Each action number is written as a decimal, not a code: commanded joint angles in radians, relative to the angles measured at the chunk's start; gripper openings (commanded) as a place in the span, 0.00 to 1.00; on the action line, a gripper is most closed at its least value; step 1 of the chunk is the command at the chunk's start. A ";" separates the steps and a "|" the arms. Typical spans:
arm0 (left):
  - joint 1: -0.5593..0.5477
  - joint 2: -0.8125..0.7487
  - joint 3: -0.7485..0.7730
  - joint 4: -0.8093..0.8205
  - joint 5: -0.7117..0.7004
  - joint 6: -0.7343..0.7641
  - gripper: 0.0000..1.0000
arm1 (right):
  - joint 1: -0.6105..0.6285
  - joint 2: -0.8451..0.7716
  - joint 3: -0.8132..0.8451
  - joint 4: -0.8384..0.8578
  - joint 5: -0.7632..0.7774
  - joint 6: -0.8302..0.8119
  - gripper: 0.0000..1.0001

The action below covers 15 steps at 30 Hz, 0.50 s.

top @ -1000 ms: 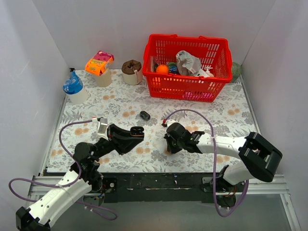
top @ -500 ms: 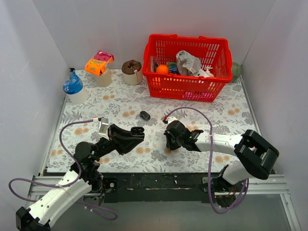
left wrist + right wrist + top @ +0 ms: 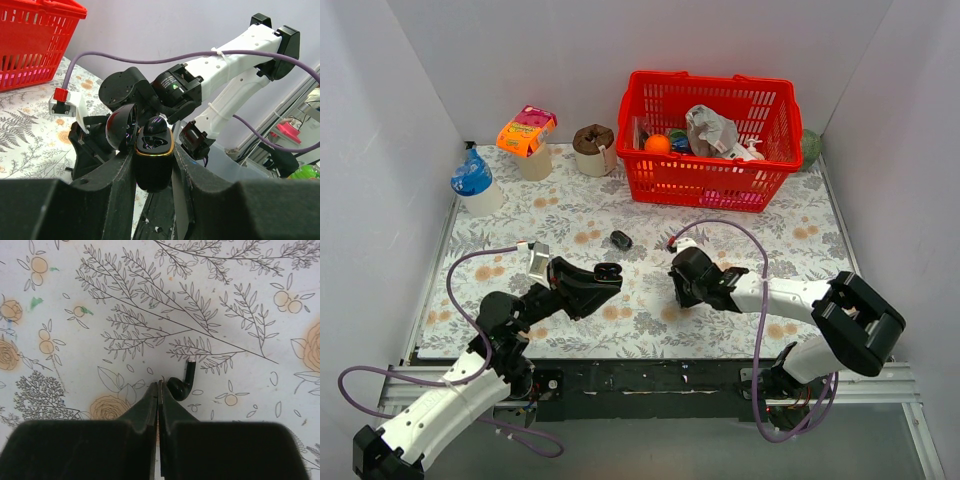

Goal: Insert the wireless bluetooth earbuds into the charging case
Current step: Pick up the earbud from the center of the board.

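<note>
Gripping the open charging case, the left end effector hovers; the right end effector, pressed together, has an earbud on the worktop just beside its tip at 2 to 3 o'clock.

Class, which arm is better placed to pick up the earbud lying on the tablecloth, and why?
Right. The right hand, shut, hangs beside the earbud; the left hand is clamped on the open charging case.

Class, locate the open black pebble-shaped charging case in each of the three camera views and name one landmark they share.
Top external: the open black pebble-shaped charging case is left of centre, in the left arm's jaws.
Left wrist: bottom centre, between the jaws.
Right wrist: not in it.
Shared landmark: the floral table cover.
</note>
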 commanded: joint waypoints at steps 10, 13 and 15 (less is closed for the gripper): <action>-0.005 0.036 0.004 0.061 0.017 -0.001 0.00 | -0.041 -0.069 -0.058 -0.095 0.033 -0.040 0.30; -0.003 0.039 0.010 0.056 0.020 0.002 0.00 | -0.058 -0.063 -0.061 -0.090 0.036 -0.037 0.29; -0.005 0.033 0.010 0.050 0.018 0.005 0.00 | -0.070 -0.062 -0.054 -0.101 0.049 -0.035 0.27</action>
